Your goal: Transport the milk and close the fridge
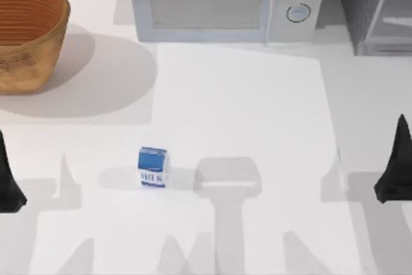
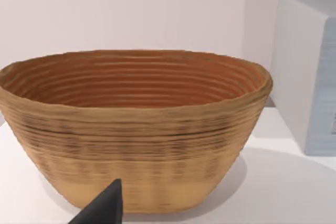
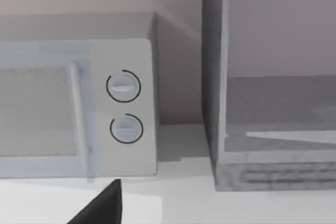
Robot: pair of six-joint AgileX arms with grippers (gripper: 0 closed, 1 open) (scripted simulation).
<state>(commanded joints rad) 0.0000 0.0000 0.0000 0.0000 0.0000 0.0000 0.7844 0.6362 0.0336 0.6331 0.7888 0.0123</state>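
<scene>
Milk point(image 1: 153, 167): small blue-and-white boxy carton, upright mid-table; prob. light, stiff, grip flat sides. Both grippers parked at edges, claw state can't tell.

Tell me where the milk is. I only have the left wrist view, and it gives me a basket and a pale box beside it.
Observer: The milk stands upright on the table, slightly left of centre, apart from everything.
Operator: Give me the fridge next.
Observer: The fridge is at the far right corner, right of the microwave.
Operator: Report the arms.
Observer: The right gripper hangs at the table's right edge, the left gripper at its left edge, neither touching the milk.
</scene>
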